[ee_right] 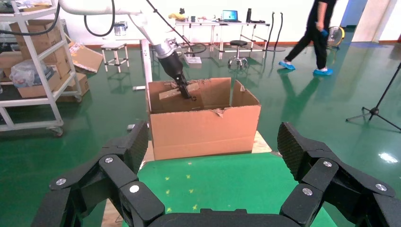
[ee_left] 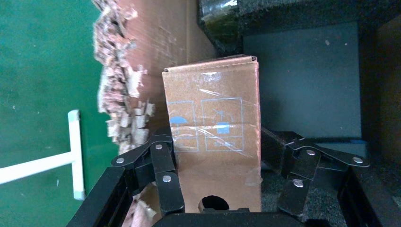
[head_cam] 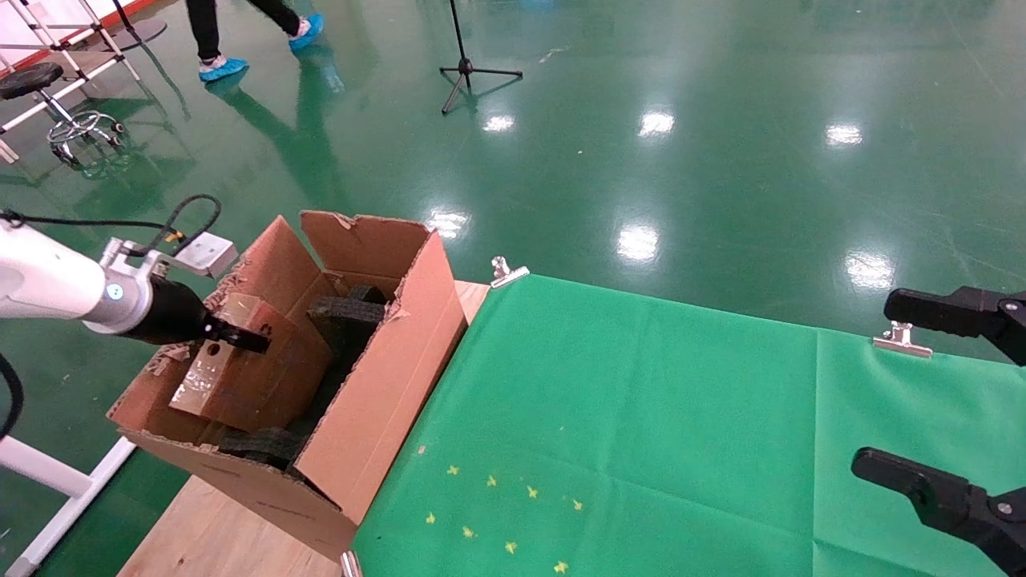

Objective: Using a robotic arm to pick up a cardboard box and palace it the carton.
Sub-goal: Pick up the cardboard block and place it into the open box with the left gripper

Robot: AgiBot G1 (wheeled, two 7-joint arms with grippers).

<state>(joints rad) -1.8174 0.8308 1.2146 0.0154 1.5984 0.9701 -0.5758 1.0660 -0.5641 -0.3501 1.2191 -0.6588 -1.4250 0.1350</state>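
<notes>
My left gripper (head_cam: pixel 240 338), on the white robotic arm (head_cam: pixel 48 280), is shut on the small taped cardboard box (head_cam: pixel 240 377). It holds the box tilted inside the carton (head_cam: pixel 377 401), low over the black foam blocks (head_cam: pixel 345 316). In the left wrist view the box (ee_left: pixel 213 118) sits between the black fingers (ee_left: pixel 163 165), round hole toward the palm, with the carton's torn edge (ee_left: pixel 123 109) beside it. The right wrist view shows the arm (ee_right: pixel 165 52), box (ee_right: pixel 172 91) and carton (ee_right: pixel 203 127) from afar. My right gripper (head_cam: pixel 898 393) is open and empty over the cloth's right edge.
The carton stands on the wooden tabletop (head_cam: pixel 208 537) left of a green cloth (head_cam: pixel 641 417) held by metal clips (head_cam: pixel 505 271). A tripod stand (head_cam: pixel 469 68), a stool (head_cam: pixel 48 88) and a walking person (ee_right: pixel 314 33) are on the green floor. A shelf rack (ee_right: pixel 28 71) stands nearby.
</notes>
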